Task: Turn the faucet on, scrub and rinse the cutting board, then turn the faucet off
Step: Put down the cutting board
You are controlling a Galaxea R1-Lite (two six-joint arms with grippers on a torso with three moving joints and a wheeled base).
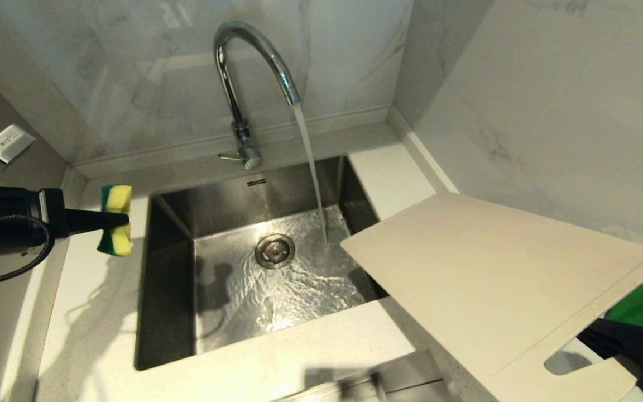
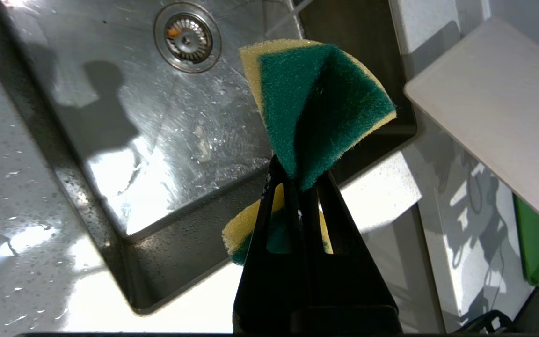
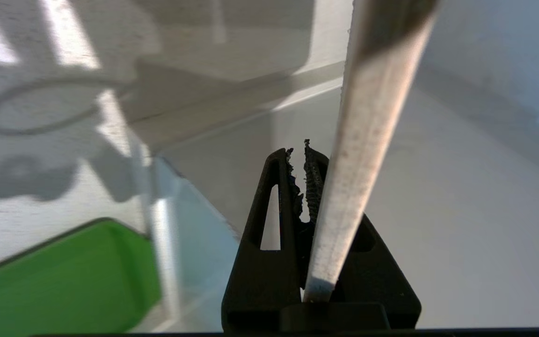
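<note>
The large, thin, beige-cream plastic cutting board (image 1: 494, 273) with rounded corners and an oblong handle slot was held out in the air over the white speckled counter (image 1: 277, 363), its far corner reaching over the right front edge of the stainless-steel sink (image 1: 171, 290), near the falling stream but apparently not yet under it. It was gripped at the handle end by the black right gripper (image 3: 303, 187), whose jaws were closed on the board's edge, seen end-on in the right wrist view. The tall chrome gooseneck faucet (image 1: 232, 78) was running, and water was spread across the basin floor around the drain.

A yellow-and-green scrub sponge (image 1: 115, 220) was pinched tightly in the closed black left gripper (image 2: 300, 187), folded at its middle, and was held above the counter just left of the sink, well apart from the board.

The board was judged to be light and fairly stiff, yet held by one end only, so it could be expected to lever against the jaws when pressed. Once wet, its smooth plastic would probably be slippery; the rim beside the slot was considered the soundest hold. The sponge was judged soft and springy, easily crushed, so scrubbing pressure would be better applied near the held end.

A green flat object (image 1: 637, 304) was visible through the slot.
</note>
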